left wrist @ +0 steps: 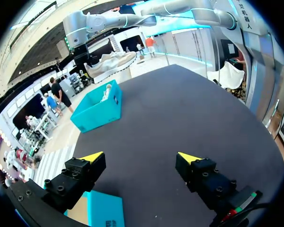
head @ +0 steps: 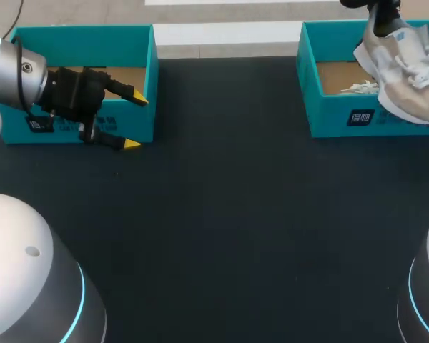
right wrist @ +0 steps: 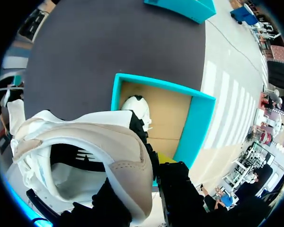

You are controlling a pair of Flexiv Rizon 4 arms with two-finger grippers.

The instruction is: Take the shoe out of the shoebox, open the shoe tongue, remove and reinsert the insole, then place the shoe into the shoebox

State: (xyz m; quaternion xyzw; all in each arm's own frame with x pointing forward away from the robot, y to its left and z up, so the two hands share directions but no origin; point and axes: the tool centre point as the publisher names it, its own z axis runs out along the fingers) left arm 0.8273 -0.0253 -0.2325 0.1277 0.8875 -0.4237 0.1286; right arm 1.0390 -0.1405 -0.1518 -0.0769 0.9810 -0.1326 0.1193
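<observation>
Two teal boxes at far edge of worktop (head: 222,214), with a broad open stretch between and in front. Left box (head: 79,30): left tool (head: 135,121) spread wide at its near right corner. Shoebox (head: 343,118) at right: shoe (head: 407,71) tilted above its right end, heel pinched in right tool (right wrist: 144,175).

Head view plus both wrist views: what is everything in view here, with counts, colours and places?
left shoebox: 1, teal, far left of the table
right shoebox: 1, teal, far right of the table
sneaker: 1, beige and white, held above the right shoebox
white item: 1, white, inside the right shoebox, maybe a second shoe
table: 1, black top
left gripper: 1, black with yellow tips, open, at the left shoebox's near right corner
right gripper: 1, black, shut on the sneaker's heel
</observation>
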